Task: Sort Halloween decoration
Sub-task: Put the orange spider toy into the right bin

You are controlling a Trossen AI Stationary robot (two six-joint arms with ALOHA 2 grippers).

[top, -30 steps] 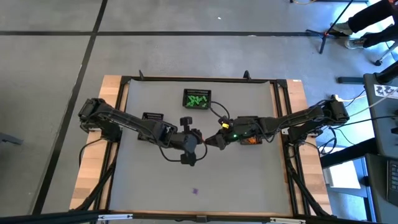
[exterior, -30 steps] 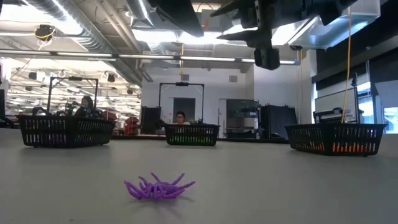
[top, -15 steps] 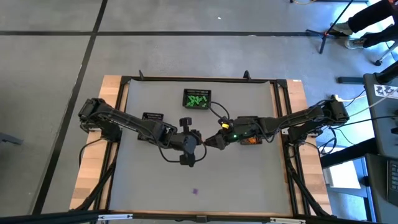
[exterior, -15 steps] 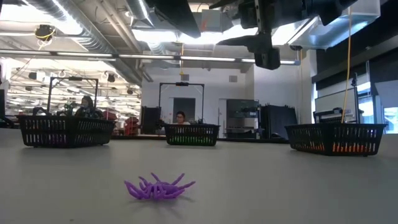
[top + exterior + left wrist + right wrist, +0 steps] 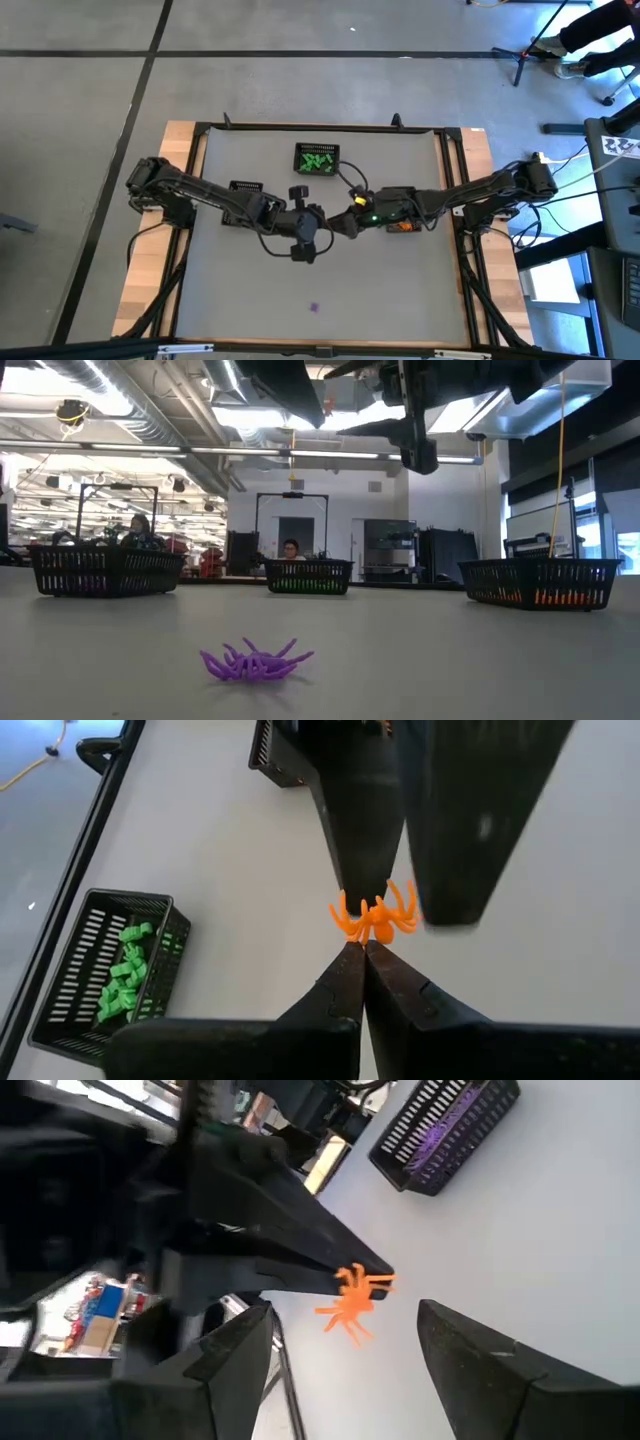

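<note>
Left hand (image 5: 362,948) is closed on a small orange plastic spider (image 5: 375,915), pinching it at the fingertips, raised above the middle of the grey counter (image 5: 400,290). Right hand (image 5: 345,1325) faces it with its fingers spread wide on either side of the spider, touching nothing; in the high view the two hands meet tip to tip at (image 5: 330,222). You are most likely in a handover: the orange piece passes from the left arm to the right, whose side holds the black mesh basket with orange pieces (image 5: 540,583). The next move calls for the right hand to close squarely on the spider's body or legs before the left hand lets go. Keep the two sets of fingertips from colliding, and expect the thin legs to slip or flex if caught at the edge. Other sorted items sit at the far side of the counter: a black mesh basket of green pieces (image 5: 317,159) at centre and a black mesh basket of purple pieces (image 5: 445,1132) on the left arm's side. One loose purple plastic spider (image 5: 254,661) lies unsorted on the near part of the counter, well apart from both hands and out of their way. People (image 5: 290,549) are visible in the room beyond the counter, not near the arms.
</note>
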